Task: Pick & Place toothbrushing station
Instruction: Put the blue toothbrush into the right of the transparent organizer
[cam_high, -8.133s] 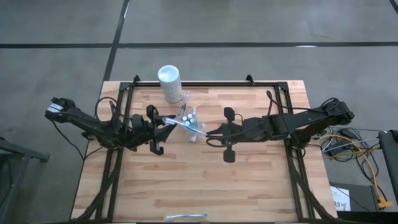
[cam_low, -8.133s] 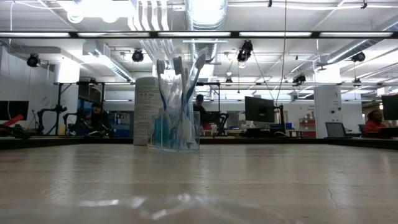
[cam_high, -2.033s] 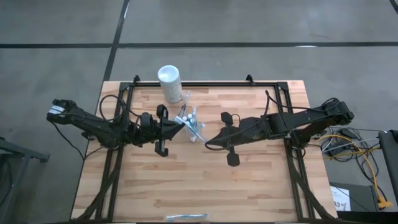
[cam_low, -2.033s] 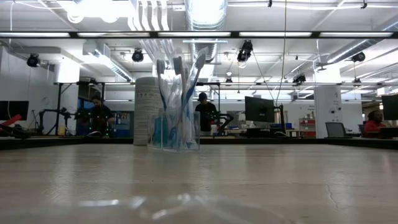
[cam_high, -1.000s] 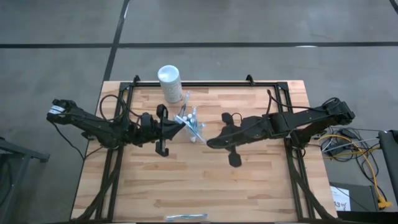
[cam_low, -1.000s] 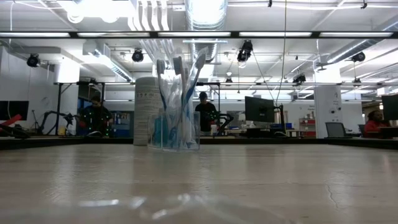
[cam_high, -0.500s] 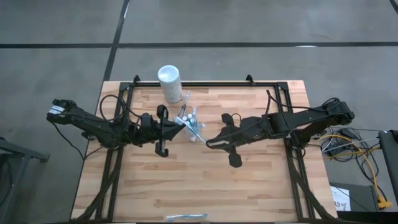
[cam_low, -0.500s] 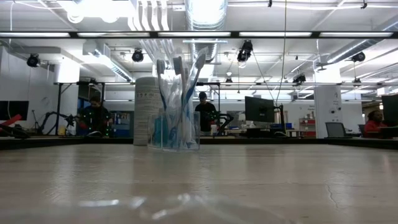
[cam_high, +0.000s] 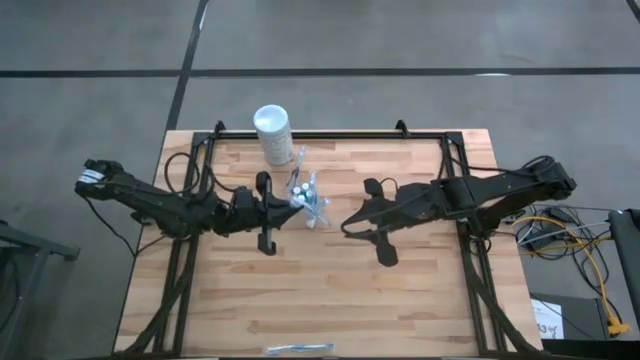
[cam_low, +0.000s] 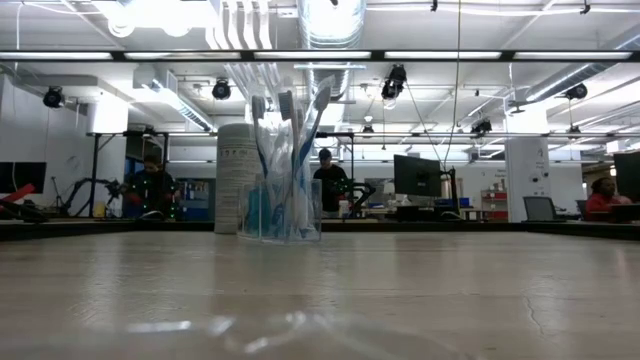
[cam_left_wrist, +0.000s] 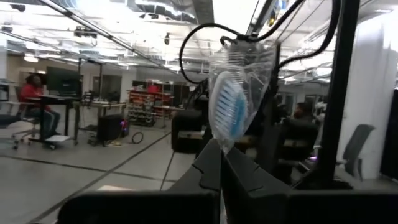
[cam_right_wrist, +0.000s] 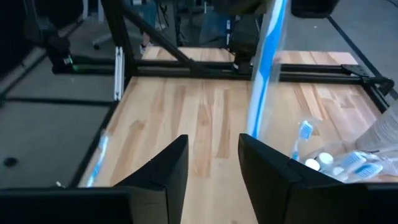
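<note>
Left gripper (cam_high: 287, 203): just left of the toothbrushing station, fingers pressed together on a wrapped toothbrush (cam_left_wrist: 231, 104).
Toothbrushing station (cam_high: 307, 198): upright on table (cam_high: 330, 290), beside white cylinder (cam_high: 272, 134).
Right gripper (cam_high: 350, 224): right of station, apart from it, fingers spread, holding nothing.

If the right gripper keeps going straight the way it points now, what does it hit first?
Probably the table or the frame on its left side. In the high view the right gripper, jaws open, points across the table past the front side of the toothbrushing station. Its height is hard to judge, so it might first meet the toothbrush the left gripper holds.
</note>
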